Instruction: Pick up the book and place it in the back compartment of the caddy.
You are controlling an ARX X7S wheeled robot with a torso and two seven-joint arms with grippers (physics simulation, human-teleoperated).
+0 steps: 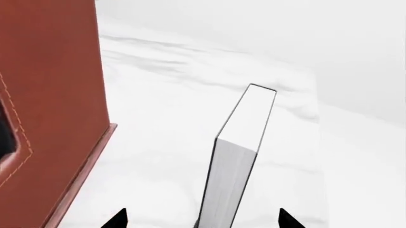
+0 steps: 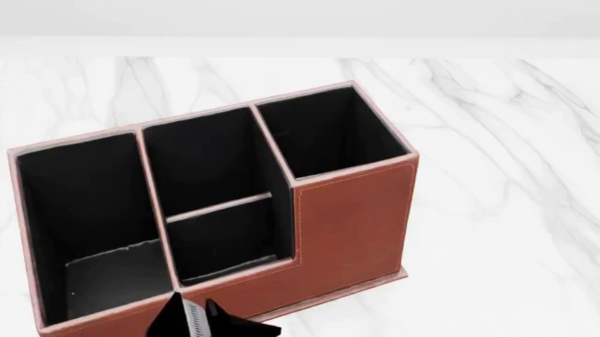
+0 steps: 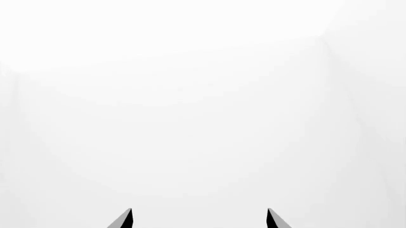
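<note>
The book [image 1: 244, 128] shows its white page edges and thin black covers, and it runs out from between my left gripper's [image 1: 201, 219] black fingertips over the white marble. Those tips stand wide apart, clear of the book on both sides, so the gripper is open. In the head view the left gripper [image 2: 199, 326] sits at the bottom edge, just in front of the red-brown caddy's [image 2: 352, 217] stepped-down front wall. The caddy's outer wall [image 1: 51, 95] rises close beside the book. My right gripper [image 3: 198, 219] is open with nothing between its fingers.
The caddy's black-lined cells hold nothing. Its middle column is split by a divider [image 2: 218, 208] into a back and a front cell. White marble tabletop [image 2: 497, 196] spreads to the right of the caddy. The right wrist view shows only plain white.
</note>
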